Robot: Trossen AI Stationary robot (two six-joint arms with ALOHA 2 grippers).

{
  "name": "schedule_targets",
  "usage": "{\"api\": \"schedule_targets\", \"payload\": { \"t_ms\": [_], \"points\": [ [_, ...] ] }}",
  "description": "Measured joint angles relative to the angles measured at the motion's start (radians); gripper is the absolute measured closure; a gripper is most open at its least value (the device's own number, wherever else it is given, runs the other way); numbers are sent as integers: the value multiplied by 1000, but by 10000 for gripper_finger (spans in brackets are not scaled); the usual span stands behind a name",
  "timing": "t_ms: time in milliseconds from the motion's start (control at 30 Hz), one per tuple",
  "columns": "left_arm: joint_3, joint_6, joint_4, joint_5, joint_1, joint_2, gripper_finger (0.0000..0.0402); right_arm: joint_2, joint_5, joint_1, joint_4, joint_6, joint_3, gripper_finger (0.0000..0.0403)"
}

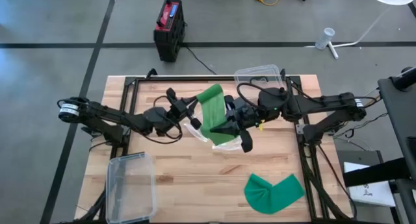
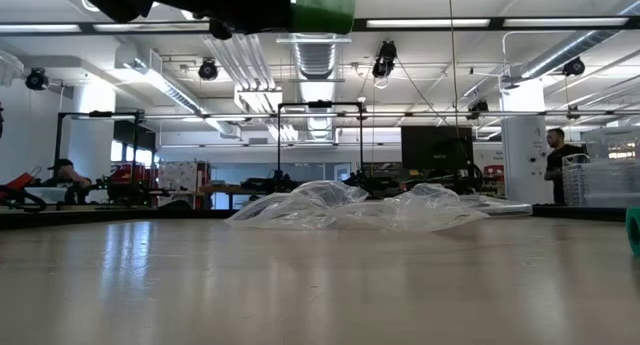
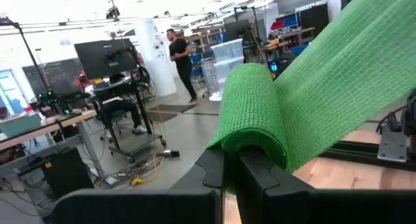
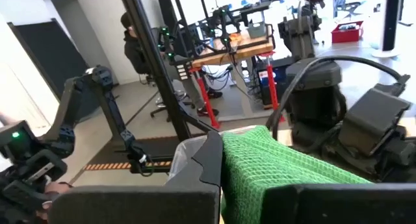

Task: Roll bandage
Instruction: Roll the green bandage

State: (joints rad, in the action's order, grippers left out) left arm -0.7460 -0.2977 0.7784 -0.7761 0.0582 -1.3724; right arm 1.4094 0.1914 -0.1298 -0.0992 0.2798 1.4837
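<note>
A green mesh bandage (image 1: 212,110) hangs in the air over the table's middle, stretched between my two grippers. One end is wound into a roll (image 3: 250,113), and the flat strip (image 3: 338,87) runs on from it. My left gripper (image 1: 195,112) is shut on the rolled end. My right gripper (image 1: 227,128) is shut on the strip's other end (image 4: 266,162). In the low view only the bandage's green edge (image 2: 325,5) shows at the top, beside the dark gripper. My left gripper pinches the bandage's rolled end (image 3: 247,143) between its two fingers (image 3: 211,169), coming in roughly level from the table's left. The roll is lifted clear of the table and the strip leaves it upward, fairly taut. My right gripper pinches the strip's other end (image 4: 250,159) between its two fingers (image 4: 208,162), roughly level from the table's right. One layer or several, I cannot tell. That end is held clear of the table.
A crumpled clear plastic bag (image 2: 350,207) lies on the table under the grippers. A second green bandage (image 1: 273,191) lies loose near the front right. One clear tub (image 1: 133,184) stands at the front left, another (image 1: 260,74) at the far edge. People stand in the room beyond.
</note>
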Motion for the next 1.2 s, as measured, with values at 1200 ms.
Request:
{"api": "schedule_targets", "payload": {
  "t_ms": [1200],
  "points": [
    [-156,45,-71,286,188,-257,397,-33,-112,231,-111,69,12,383]
  ]
}}
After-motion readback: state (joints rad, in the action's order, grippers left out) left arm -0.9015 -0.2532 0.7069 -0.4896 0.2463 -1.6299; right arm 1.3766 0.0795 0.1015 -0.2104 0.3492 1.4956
